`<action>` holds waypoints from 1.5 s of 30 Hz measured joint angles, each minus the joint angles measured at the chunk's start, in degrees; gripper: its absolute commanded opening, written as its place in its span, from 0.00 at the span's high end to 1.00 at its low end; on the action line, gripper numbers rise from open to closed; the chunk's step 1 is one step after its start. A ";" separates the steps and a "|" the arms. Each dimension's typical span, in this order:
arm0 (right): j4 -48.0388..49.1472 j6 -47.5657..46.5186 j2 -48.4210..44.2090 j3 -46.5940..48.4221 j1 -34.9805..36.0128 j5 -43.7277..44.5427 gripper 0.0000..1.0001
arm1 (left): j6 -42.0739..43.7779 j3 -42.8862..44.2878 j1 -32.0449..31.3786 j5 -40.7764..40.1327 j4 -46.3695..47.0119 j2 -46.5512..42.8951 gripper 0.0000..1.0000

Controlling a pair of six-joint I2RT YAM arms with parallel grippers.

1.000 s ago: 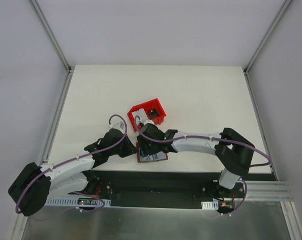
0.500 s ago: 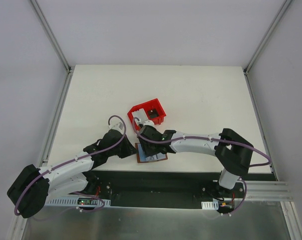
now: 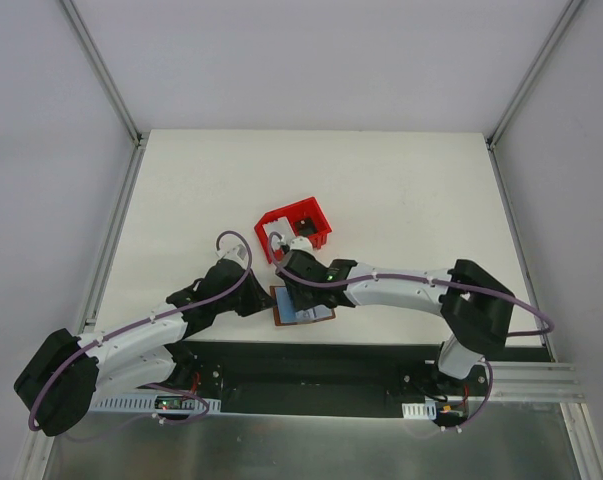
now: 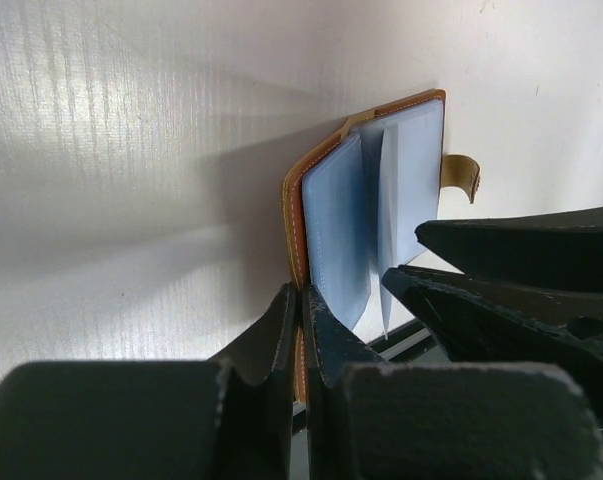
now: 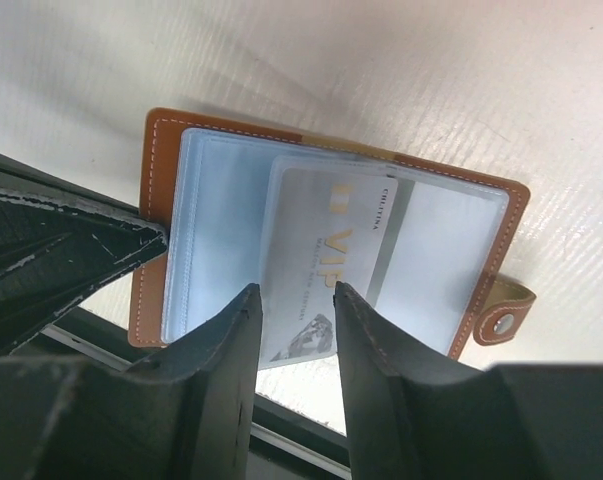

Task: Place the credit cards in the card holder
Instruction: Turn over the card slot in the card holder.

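Observation:
The brown card holder (image 3: 303, 312) lies open near the table's front edge, its pale blue sleeves (image 4: 336, 225) facing up and its clasp tab (image 5: 501, 318) off to one side. My left gripper (image 4: 302, 297) is shut on the holder's brown cover edge (image 4: 292, 215). A whitish credit card (image 5: 326, 262) with gold lettering sits partly inside a sleeve, its near end sticking out. Just above that end, my right gripper (image 5: 297, 298) hovers open, one finger on each side. No other credit cards show.
A red plastic bin (image 3: 295, 226) stands just behind the holder, with a small dark object inside. The table's front edge and a black strip (image 3: 331, 355) run right below the holder. My two grippers (image 3: 268, 300) (image 3: 301, 296) sit close together.
The right wrist has shifted slightly right over the holder. The left arm still grips the cover edge and has not moved.

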 measured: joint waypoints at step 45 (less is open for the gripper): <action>-6.03 0.33 -6.38 -7.48 -4.63 6.25 0.56 | -0.59 -0.24 0.00 -0.07 -0.02 0.39 1.00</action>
